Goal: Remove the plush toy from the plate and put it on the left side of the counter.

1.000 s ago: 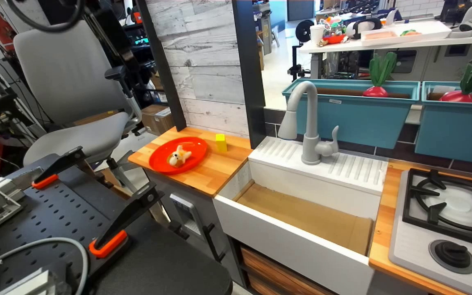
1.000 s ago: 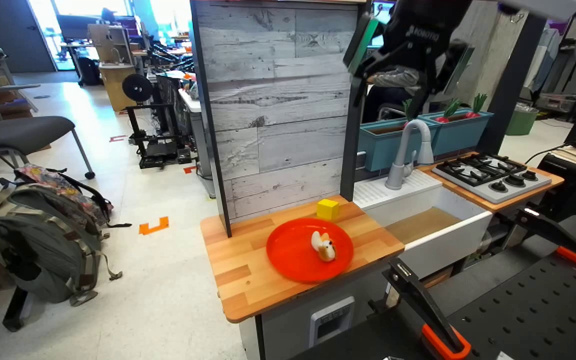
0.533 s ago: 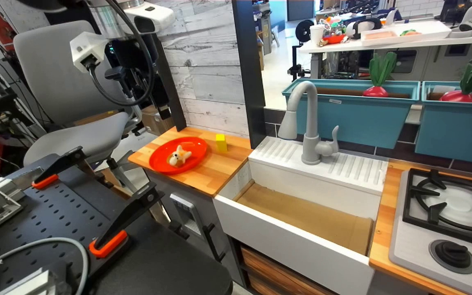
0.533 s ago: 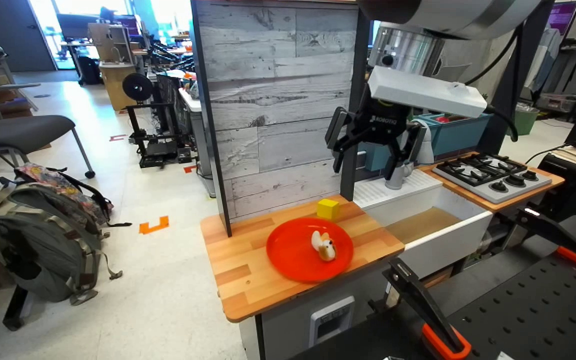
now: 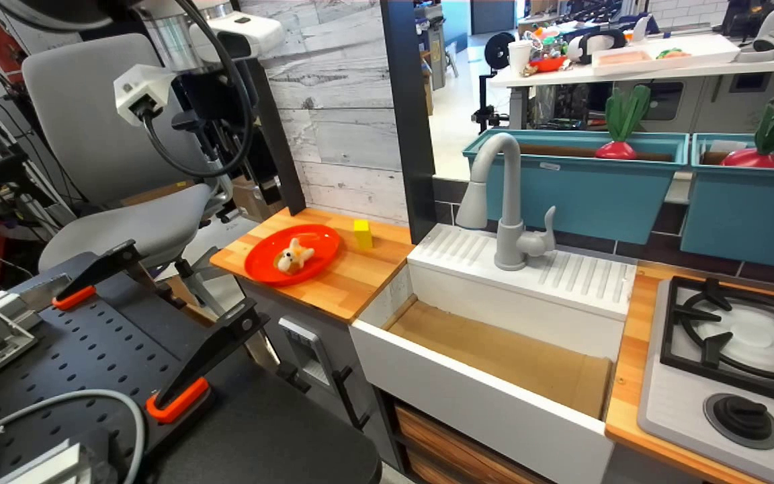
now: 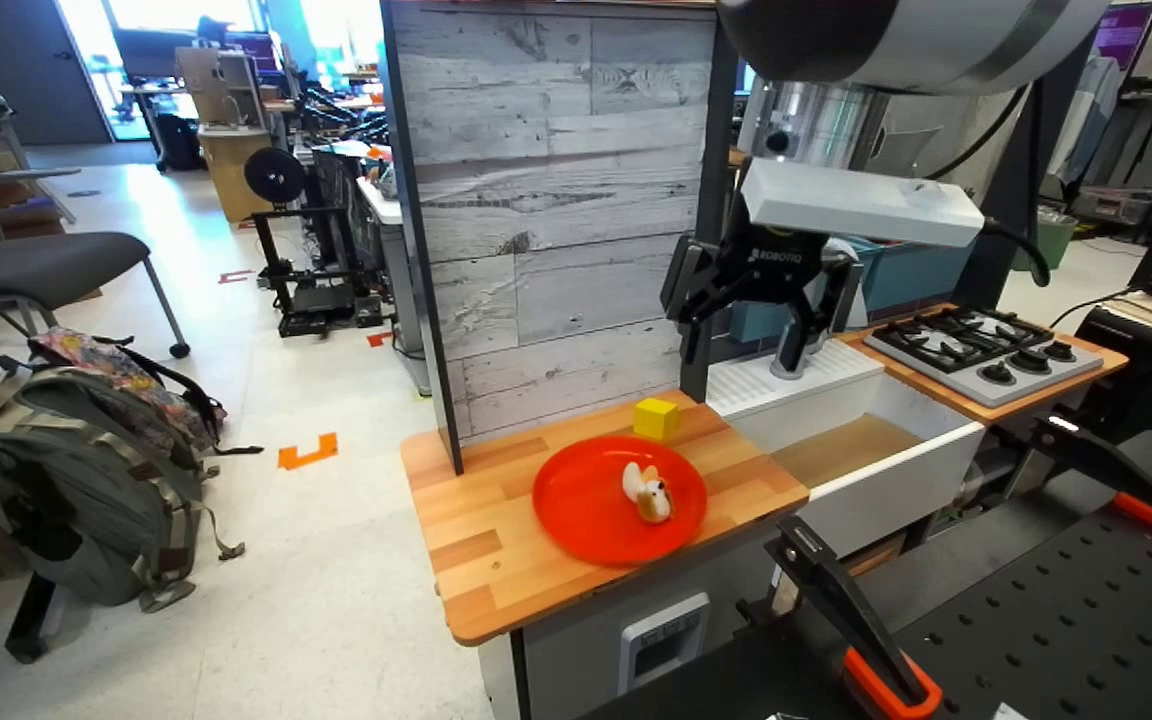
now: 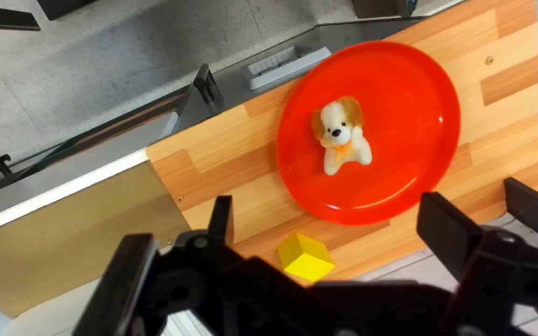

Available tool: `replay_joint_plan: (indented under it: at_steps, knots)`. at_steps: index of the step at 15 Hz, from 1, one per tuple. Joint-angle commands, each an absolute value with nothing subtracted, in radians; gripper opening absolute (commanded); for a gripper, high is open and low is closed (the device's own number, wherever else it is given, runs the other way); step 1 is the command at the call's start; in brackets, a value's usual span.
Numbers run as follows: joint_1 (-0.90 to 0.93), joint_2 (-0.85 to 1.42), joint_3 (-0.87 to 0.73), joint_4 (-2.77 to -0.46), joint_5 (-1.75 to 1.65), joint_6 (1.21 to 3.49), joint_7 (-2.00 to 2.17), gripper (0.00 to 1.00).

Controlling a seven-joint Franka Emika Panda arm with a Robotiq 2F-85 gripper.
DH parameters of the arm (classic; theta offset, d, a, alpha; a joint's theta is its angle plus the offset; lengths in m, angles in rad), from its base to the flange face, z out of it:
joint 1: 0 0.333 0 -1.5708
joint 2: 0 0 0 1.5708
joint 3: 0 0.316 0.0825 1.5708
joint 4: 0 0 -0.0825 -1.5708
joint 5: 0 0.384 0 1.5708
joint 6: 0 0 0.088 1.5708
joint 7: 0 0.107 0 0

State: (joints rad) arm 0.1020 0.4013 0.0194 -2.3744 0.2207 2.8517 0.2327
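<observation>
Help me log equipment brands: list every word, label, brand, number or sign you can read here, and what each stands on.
"ROBOTIQ": on the black gripper, in an exterior view.
Too small to read: the small white label on a teal planter.
I can make out no other text in any view.

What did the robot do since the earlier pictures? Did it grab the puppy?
No. Its black two-fingered pincer came down and hangs open; nothing was grabbed or let go. The small white-and-tan plush puppy stayed on the round orange-red plate, and the yellow block stayed beside it on the light-brown wooden counter.
</observation>
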Motion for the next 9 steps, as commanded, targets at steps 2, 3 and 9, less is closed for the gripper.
replay_joint_plan:
  at_steps: [2,3,9]
  knots:
    - [0.142,0.537,-0.001,-2.3,0.172,2.866,0.283,1.0]
    - [0.15,0.571,-0.003,-2.278,0.168,2.869,0.287,1.0]
    - [0.197,0.753,-0.03,-2.126,0.161,2.867,0.31,1.0]
